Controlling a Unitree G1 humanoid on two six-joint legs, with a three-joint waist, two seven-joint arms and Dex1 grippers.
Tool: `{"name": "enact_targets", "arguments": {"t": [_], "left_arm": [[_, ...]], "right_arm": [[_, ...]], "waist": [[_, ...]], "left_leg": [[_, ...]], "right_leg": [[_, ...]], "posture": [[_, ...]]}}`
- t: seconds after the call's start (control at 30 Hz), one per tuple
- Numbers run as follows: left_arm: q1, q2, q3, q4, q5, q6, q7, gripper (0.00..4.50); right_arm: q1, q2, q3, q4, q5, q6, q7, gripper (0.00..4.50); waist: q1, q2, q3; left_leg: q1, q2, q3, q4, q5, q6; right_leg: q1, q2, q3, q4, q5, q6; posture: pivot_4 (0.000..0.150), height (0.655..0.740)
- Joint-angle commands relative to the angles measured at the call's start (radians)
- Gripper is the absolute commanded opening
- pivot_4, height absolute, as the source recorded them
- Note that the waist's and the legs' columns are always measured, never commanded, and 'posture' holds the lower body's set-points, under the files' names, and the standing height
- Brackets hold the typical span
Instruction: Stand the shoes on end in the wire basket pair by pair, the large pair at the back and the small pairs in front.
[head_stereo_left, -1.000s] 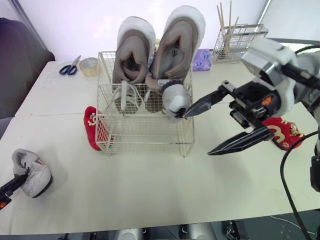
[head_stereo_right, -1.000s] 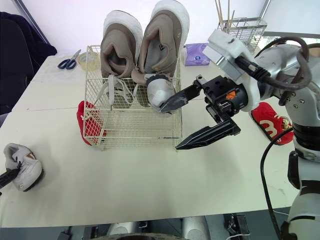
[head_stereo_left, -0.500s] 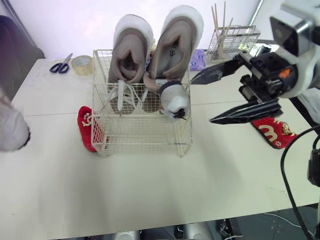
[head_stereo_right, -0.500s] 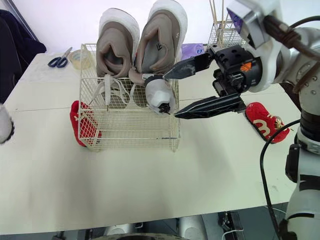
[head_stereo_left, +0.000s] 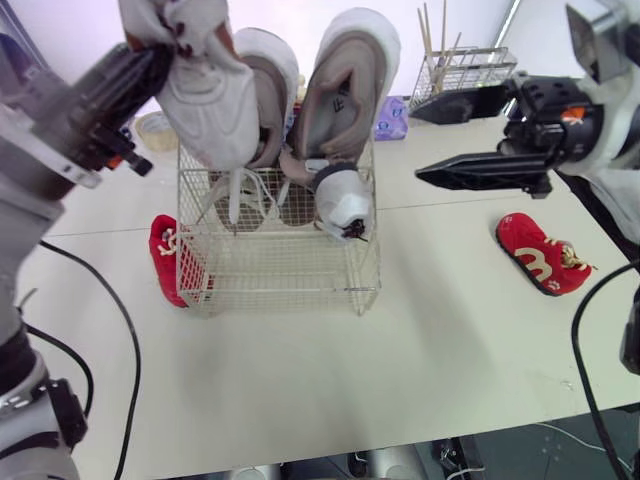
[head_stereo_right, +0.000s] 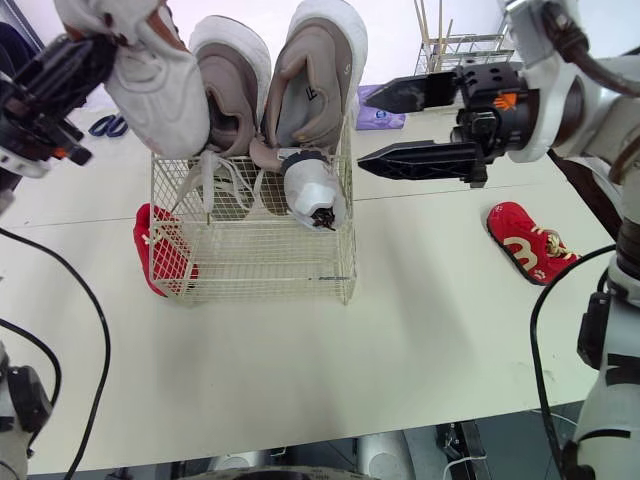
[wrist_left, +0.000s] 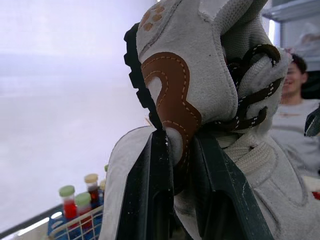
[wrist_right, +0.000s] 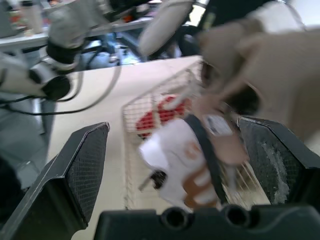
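On the near part of the pale counter (head_stereo_left: 300, 380) nothing but bare surface is seen; farther in, the wire basket (head_stereo_left: 280, 275) is set left of the middle. A red slipper (head_stereo_left: 165, 255) is laid on the counter beside the outside of the basket's left wall, and a second red slipper (head_stereo_left: 540, 255) is laid flat on the counter well to the right. Inside the basket, at the front right, a small grey-white shoe (head_stereo_left: 345, 205) is stood on end, and behind it the large beige pair (head_stereo_left: 345, 90) is stood upright along the back, rising above the rim. The right gripper (head_stereo_left: 416, 146) is held in the air to the right of the basket, level with the large pair, its fingers spread wide and nothing between them. The left gripper (wrist_left: 180, 150) is raised above the basket's rear left corner, its fingers closed narrowly on a second small grey-white shoe (head_stereo_left: 205, 95) with a brown patch and brown laces, which is hung in front of the left large shoe. At the far edge a roll of tape (head_stereo_left: 155, 128), a purple packet (head_stereo_left: 385, 118) and a wire holder with sticks (head_stereo_left: 455, 70) are seen.
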Motion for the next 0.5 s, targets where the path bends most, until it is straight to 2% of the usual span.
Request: {"name": "enact_targets", "arguments": {"t": [0.03,0.33,0.5], "left_arm": [[0.029,-0.034,0.004,-0.046,0.059,-0.089,-0.004,0.01],[0.216,-0.077,-0.054,-0.116,0.209,-0.177,-0.033,0.01],[0.242,-0.118,-0.132,-0.089,0.338,-0.289,-0.067,0.01]], "right_arm": [[-0.001,-0.022,-0.056,-0.027,0.026,0.01,-0.025,4.5],[0.002,-0.011,-0.033,0.039,-0.004,-0.023,-0.007,4.5],[0.024,-0.02,-0.002,0.026,-0.002,0.007,-0.003,4.5]], "waist": [[-0.001,0.0,0.0],[0.0,0.0,0.0],[0.012,0.0,0.0]], "left_leg": [[0.0,0.0,0.0,0.001,-0.001,0.001],[0.0,0.0,-0.001,0.001,-0.001,0.002],[0.0,0.0,-0.001,0.002,-0.001,0.002]], "right_leg": [[0.0,0.0,0.0,0.0,0.0,0.0],[0.001,0.0,0.0,0.0,0.0,0.0],[0.001,0.0,0.0,0.0,0.0,0.0]], "posture": [[0.15,0.74],[0.15,0.74],[0.15,0.74]]}}
